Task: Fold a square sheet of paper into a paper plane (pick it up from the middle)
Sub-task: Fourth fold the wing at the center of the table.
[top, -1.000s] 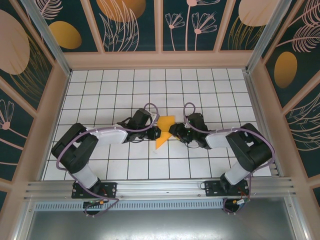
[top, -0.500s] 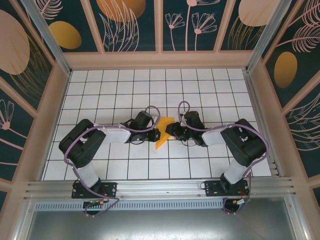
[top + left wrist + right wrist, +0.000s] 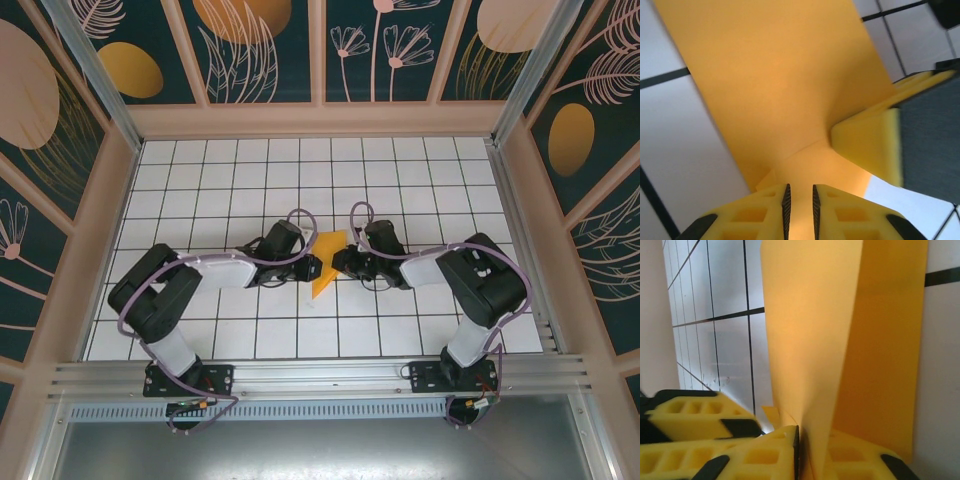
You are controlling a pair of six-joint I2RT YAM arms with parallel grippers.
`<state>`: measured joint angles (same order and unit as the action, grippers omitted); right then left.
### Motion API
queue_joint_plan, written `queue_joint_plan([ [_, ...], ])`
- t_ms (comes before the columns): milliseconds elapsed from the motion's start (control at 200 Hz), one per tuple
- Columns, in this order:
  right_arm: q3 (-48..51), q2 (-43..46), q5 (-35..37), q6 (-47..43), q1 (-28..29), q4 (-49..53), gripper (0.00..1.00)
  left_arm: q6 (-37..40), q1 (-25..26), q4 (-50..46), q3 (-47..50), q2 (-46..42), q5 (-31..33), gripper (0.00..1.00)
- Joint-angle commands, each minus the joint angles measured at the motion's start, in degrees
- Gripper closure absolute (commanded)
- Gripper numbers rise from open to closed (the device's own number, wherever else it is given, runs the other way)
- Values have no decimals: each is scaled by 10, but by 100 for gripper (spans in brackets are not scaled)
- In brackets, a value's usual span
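The square sheet of paper [image 3: 323, 278] is folded into a narrow orange-yellow pointed shape lying mid-table between both grippers. My left gripper [image 3: 312, 265] is at its left edge. In the left wrist view the pads of that gripper [image 3: 800, 200] stand slightly apart over the paper [image 3: 780, 75], open by a narrow gap. My right gripper [image 3: 341, 262] meets the paper from the right. In the right wrist view it [image 3: 810, 440] is shut on an upright flap of the paper [image 3: 810, 330]. The right gripper's yellow finger [image 3: 865, 145] presses close beside the left jaws.
White tiled table [image 3: 200, 180] with black grid lines, walled by patterned panels [image 3: 260, 50] at the back and sides. An aluminium rail [image 3: 320, 375] runs along the near edge by the arm bases. The left gripper's finger [image 3: 695, 412] sits just left of the right jaws.
The right gripper has closed onto the paper's raised flap and its arm has edged left. The left jaws have parted a little.
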<state>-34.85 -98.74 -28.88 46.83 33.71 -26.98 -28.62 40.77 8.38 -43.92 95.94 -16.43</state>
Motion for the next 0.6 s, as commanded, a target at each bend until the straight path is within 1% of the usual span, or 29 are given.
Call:
queue_joint_plan([
  [0, -1, -2, 6, 30, 10, -21, 88, -10, 2, 15, 23, -50, 2, 75],
  [115, 13, 14, 30, 82, 27, -46, 90, -11, 14, 8, 44, -88, 21, 72],
  [245, 23, 26, 75, 157, 49, -57, 91, -14, 35, -6, 65, -124, 61, 69],
  [380, 42, 40, 134, 239, 84, -80, 90, -19, 46, -12, 86, -154, 75, 66],
  [445, 43, 38, 140, 250, 94, -93, 90, -21, 52, -8, 95, -162, 77, 66],
  [595, 27, 39, 135, 229, 95, -54, 81, -22, 70, -12, 96, -150, 91, 64],
])
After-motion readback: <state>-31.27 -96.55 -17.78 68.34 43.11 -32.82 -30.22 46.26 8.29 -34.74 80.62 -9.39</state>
